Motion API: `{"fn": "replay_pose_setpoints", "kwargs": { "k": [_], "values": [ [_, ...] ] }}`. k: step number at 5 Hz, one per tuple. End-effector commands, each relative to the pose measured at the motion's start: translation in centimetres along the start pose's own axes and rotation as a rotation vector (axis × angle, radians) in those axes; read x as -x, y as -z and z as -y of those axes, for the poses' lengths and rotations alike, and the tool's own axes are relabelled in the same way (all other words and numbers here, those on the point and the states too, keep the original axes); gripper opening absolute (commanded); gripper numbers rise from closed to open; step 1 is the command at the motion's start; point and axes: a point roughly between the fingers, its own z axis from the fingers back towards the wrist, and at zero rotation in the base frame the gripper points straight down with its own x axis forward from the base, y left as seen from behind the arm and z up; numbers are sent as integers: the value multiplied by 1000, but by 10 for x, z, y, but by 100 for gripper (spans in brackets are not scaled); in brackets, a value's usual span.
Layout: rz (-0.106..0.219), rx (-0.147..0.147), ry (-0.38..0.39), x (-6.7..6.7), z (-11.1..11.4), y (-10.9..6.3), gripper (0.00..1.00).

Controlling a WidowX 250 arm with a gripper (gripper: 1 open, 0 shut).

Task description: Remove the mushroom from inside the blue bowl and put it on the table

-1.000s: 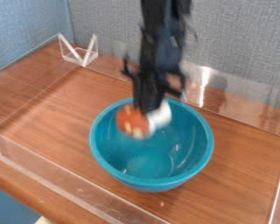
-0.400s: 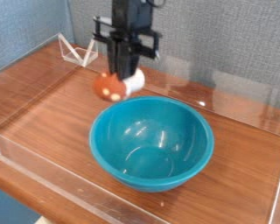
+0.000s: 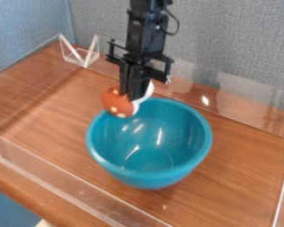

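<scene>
Mushroom (image 3: pixel 116 101) pinched by tool (image 3: pixel 132 90), held over blue bowl (image 3: pixel 156 158) rim at 10 o'clock, off surface (image 3: pixel 38 102).

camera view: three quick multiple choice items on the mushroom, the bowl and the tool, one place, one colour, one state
1. Where is the mushroom?
A. lying at the bottom of the bowl
B. hanging from the tool by the bowl's far left rim
C. out of view

2. What colour is the bowl?
A. turquoise-blue
B. red
C. white

3. How is the tool?
A. wide open with nothing near it
B. hidden behind the bowl
C. shut on the mushroom

Answers:
1 B: the mushroom hangs below the tool, at the far left edge of the blue bowl, not down inside it.
2 A: the bowl's wall and inside are glossy turquoise-blue.
3 C: the tool's fingers are closed on the mushroom, which hangs from them.
</scene>
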Motion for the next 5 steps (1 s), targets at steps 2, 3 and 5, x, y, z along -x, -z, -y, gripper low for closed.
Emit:
{"fn": "replay_pose_setpoints", "kwargs": {
  "k": [2,3,5],
  "values": [
    [85,-11,-1,3,-10,-28,0],
    [109,-5,-12,10,-17,-38,0],
    [139,5,-41,19,-34,-51,0]
  ]
}}
